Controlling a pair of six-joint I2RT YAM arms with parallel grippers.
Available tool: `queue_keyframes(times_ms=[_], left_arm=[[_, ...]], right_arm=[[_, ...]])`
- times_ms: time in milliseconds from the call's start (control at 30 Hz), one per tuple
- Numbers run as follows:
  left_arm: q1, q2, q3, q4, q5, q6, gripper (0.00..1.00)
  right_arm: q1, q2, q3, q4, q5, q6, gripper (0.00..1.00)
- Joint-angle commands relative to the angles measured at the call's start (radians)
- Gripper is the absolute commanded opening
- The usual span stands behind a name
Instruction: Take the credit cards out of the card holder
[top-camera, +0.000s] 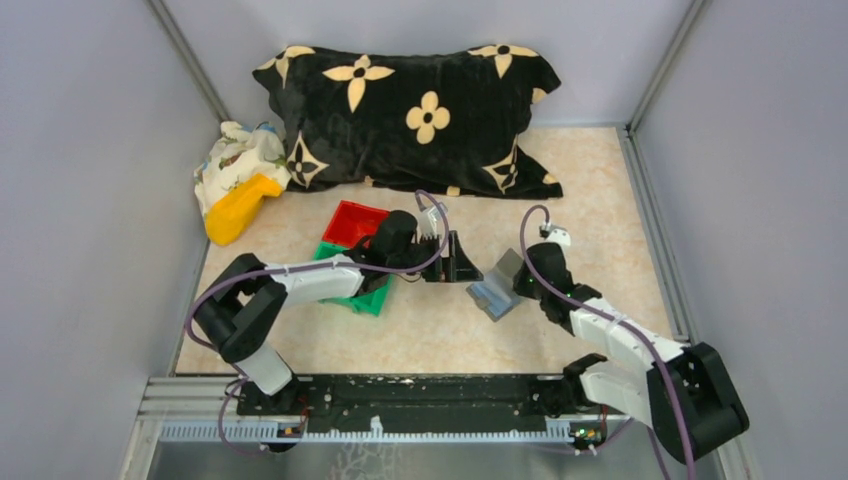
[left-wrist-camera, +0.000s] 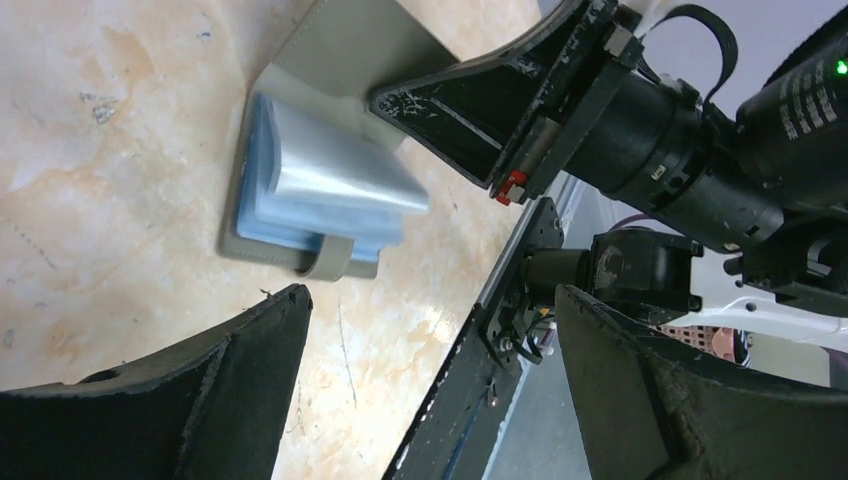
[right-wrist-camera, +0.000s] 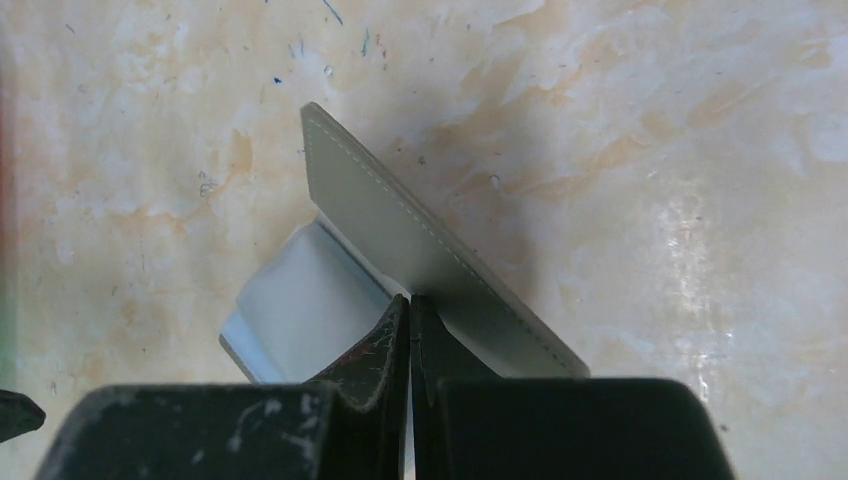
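Card holder propped open, no card out yet

On the table (top-camera: 600, 200), on the near side of the pillow (top-camera: 420, 110) and below its right half, the card holder (top-camera: 497, 285) lay with one grey cover tipped up. The right gripper (right-wrist-camera: 410, 310) had its jaws closed tight against that cover's inner face. The left gripper (top-camera: 462, 262) hovered beside it, below the pillow's middle, with jaws spread wide and nothing between them. The pale blue-grey inner stack (left-wrist-camera: 320, 170) sat under a small strap (whether those layers were cards or sleeves could not be told). Opening looked done. Pulling the cards free appeared to be entirely left to do, as none was seen outside the holder.
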Motion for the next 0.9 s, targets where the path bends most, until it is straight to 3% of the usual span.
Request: queue_keyframes(times_ms=[0,233,567,867], left_arm=[[0.002,-0.042,-0.034,0.005,-0.01,0.009,0.97],[-0.007,-0.087,-0.069,0.014,-0.008,-0.008,0.97],[-0.017,-0.134,-0.128,0.063,-0.022,-0.048,0.97],[-0.054,-0.249,-0.211,0.072,-0.116,-0.09,0.97]], right_arm=[[-0.024,0.064,-0.01,0.115,-0.071,-0.007,0.0],[-0.032,0.191,-0.063,0.176,-0.18,0.05,0.0],[-0.025,0.059,-0.184,0.226,-0.319,0.245,0.0],[0.092,-0.092,-0.199,0.224,-0.19,0.466,0.0]])
